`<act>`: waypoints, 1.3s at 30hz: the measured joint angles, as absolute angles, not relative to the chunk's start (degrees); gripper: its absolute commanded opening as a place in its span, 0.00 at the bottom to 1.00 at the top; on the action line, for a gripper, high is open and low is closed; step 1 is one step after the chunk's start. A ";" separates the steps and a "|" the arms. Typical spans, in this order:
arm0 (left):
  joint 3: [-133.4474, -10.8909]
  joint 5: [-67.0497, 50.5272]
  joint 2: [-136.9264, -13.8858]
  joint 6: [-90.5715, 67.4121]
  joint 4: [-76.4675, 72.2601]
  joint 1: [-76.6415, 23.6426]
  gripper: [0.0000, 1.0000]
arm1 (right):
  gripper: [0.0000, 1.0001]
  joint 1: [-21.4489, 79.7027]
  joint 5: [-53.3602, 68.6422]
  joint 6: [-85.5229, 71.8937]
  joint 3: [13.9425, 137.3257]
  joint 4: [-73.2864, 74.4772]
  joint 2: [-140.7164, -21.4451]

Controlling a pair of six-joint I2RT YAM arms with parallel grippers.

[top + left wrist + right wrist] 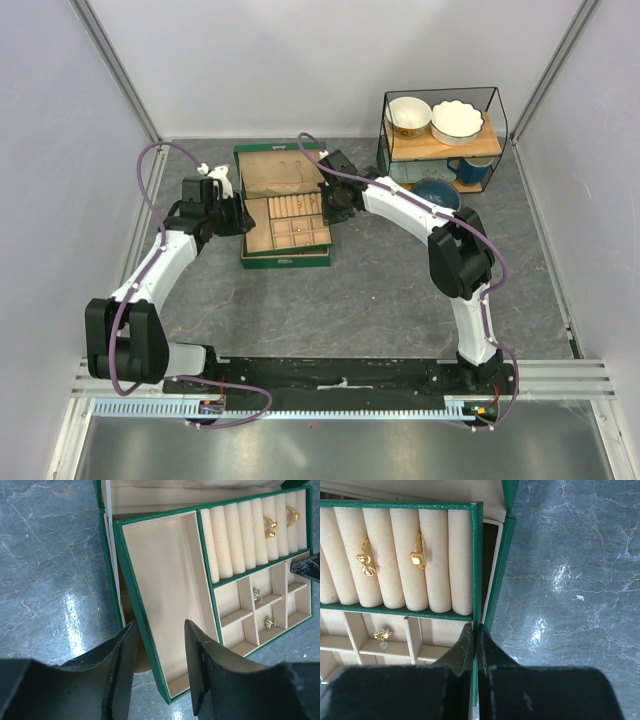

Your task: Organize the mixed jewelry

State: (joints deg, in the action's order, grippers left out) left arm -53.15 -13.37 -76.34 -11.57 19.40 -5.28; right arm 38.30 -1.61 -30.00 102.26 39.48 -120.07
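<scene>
The green box (pixel 285 258) lies open mid-table with its tan tray lifted. Two gold rings (pixel 366 564) (pixel 417 557) sit in the roll slots, also shown in the left wrist view (pixel 270 527) (pixel 292 516). Small studs (pixel 256 594) (pixel 270 623) lie in the small compartments, and one shows in the right wrist view (pixel 383 634). My left gripper (pixel 160 627) is open and straddles the tray's left green wall (pixel 131 575). My right gripper (pixel 475 630) is shut on the tray's right green wall (pixel 477 555). The wire bangle is out of view.
A black wire shelf (pixel 497 105) at the back right holds two bowls (pixel 409 116) (pixel 457 120), a blue mug (pixel 470 170) and a blue bowl (pixel 436 192). White walls close in both sides. Grey marbled tabletop (pixel 380 290) lies in front of the box.
</scene>
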 measured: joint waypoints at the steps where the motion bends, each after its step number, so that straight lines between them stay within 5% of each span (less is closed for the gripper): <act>1: -53.15 -13.17 -76.38 -11.55 19.40 -5.28 0.43 | 0.00 38.30 -1.61 -30.00 102.26 39.46 -120.07; 16: -53.12 -9.61 -79.90 -10.98 19.11 -5.98 0.31 | 0.00 38.30 -1.39 -30.02 102.26 39.48 -118.52; 19: -53.12 -9.04 -80.07 -10.85 19.09 -6.42 0.16 | 0.00 38.30 -1.39 -30.02 102.06 39.44 -118.30; 20: -53.12 -8.88 -80.07 -10.68 19.03 -6.52 0.04 | 0.00 38.30 -1.39 -30.02 101.75 39.46 -118.15; 25: -53.15 -7.16 -80.66 -10.55 18.37 -6.87 0.01 | 0.01 38.41 -0.58 -30.50 100.82 39.44 -117.38; 28: -53.43 -7.03 -81.34 -10.48 18.41 -6.90 0.02 | 0.16 38.46 -0.23 -30.79 100.05 39.22 -116.55; 29: -53.69 -7.07 -81.60 -10.41 18.46 -6.90 0.01 | 0.29 38.46 0.05 -30.85 99.68 39.00 -116.22; 34: -56.27 -6.94 -83.81 -8.64 19.90 -6.90 0.02 | 0.42 38.37 2.09 -30.85 98.52 37.39 -114.43; 39: -58.67 -6.92 -86.78 -7.38 21.87 -6.98 0.02 | 0.43 38.20 3.05 -30.63 98.37 35.75 -112.62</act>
State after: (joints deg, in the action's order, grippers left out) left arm -58.67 -6.92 -86.78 -7.38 21.87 -6.98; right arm 38.20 3.05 -30.63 98.37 35.75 -112.62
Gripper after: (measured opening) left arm 0.038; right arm 0.425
